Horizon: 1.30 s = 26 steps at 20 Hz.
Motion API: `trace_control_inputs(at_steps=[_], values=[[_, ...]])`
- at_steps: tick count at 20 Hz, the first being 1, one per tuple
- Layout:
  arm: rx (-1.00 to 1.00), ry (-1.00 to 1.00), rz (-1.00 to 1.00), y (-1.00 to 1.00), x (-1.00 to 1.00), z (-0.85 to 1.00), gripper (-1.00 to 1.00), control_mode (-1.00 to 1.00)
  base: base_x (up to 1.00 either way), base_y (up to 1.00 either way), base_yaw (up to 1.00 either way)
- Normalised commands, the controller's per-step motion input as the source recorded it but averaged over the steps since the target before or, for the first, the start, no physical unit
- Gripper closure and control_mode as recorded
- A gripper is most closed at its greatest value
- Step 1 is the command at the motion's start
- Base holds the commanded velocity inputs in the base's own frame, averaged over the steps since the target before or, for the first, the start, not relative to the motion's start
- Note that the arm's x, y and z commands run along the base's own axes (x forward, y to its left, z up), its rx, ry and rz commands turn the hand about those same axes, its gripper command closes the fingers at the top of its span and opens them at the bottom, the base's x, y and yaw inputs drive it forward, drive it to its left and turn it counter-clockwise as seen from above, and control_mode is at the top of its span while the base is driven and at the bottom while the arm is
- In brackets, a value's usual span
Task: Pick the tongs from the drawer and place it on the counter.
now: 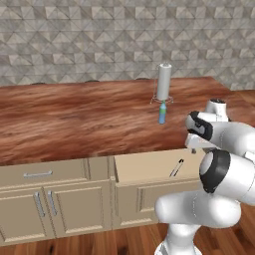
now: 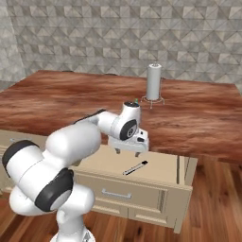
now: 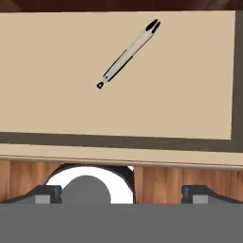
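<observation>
A: What is in the drawer (image 2: 165,163)?
B: The tongs (image 3: 127,53) lie alone in it, no writing. The hand (image 2: 128,150) hovers above the drawer, fingers spread, holding nothing.

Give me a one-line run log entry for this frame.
phase: pre-grasp | gripper: open, above drawer, empty | tongs: lying diagonal on drawer floor, untouched | counter: tongs not placed yet

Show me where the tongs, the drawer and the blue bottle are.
tongs (image 3: 127,53): hand view, middle of the shaft.
drawer (image 2: 101,161): right base view, bare floor inside.
blue bottle (image 1: 162,114): left base view, its body.
</observation>
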Motion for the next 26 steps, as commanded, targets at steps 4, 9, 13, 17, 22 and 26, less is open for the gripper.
trace_control_inputs(at_steps=[4, 9, 13, 17, 22, 26], values=[[0.02, 0.08, 0.00, -0.26, 0.00, -0.55, -1.00, -1.00, 0.00, 0.00, 0.00], [0.00, 0.04, 0.00, -0.26, 0.14, -0.56, -1.00, -1.00, 0.00, 0.00, 0.00], [0.00, 0.00, 0.00, -0.27, 0.38, -0.51, -1.00, -1.00, 0.00, 0.00, 0.00], [0.01, 0.05, 0.00, -0.22, 0.14, -0.38, -1.00, -1.00, 0.00, 0.00, 0.00], [0.01, 0.10, 0.00, -0.17, 0.00, -0.34, -1.00, -1.00, 0.00, 0.00, 0.00], [0.00, 0.08, 0.00, -0.14, 0.00, -0.33, -1.00, -1.00, 0.00, 0.00, 0.00]])
